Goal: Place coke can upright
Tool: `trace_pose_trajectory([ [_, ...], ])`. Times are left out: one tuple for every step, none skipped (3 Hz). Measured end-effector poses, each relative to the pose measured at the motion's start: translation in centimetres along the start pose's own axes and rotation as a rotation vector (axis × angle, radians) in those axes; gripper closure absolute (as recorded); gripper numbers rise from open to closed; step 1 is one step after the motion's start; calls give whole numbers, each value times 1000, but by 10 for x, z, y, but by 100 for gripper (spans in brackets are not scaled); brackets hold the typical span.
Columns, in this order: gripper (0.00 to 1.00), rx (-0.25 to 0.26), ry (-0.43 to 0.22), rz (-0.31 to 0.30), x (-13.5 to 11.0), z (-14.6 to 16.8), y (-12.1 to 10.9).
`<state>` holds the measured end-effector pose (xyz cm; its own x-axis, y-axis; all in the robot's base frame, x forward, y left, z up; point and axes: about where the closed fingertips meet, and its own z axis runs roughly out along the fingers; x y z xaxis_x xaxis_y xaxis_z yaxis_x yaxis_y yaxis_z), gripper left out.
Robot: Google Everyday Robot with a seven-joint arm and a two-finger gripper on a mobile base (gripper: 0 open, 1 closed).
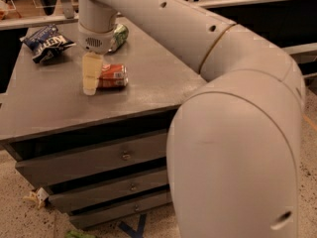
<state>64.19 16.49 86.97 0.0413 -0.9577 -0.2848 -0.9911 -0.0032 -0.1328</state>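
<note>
Coke can (113, 76) lies on its side on the table (49, 110), not yet upright; my gripper (91, 86) is down at one end of it, whether gripping I cannot tell; standing it up remains

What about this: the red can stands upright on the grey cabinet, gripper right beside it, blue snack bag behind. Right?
Not quite. The camera view shows the coke can lying on its side, not upright. The rest holds: it is on the grey cabinet, the gripper is right beside it, and the blue snack bag lies behind.
</note>
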Motion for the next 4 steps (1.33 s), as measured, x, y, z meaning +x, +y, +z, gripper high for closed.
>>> trace_pose_trajectory([
  [0, -27, 32, 0, 0, 21, 2],
  [17, -41, 53, -1, 4, 32, 2],
  [40, -42, 63, -16, 6, 34, 1],
  [64, -45, 60, -27, 9, 34, 0],
])
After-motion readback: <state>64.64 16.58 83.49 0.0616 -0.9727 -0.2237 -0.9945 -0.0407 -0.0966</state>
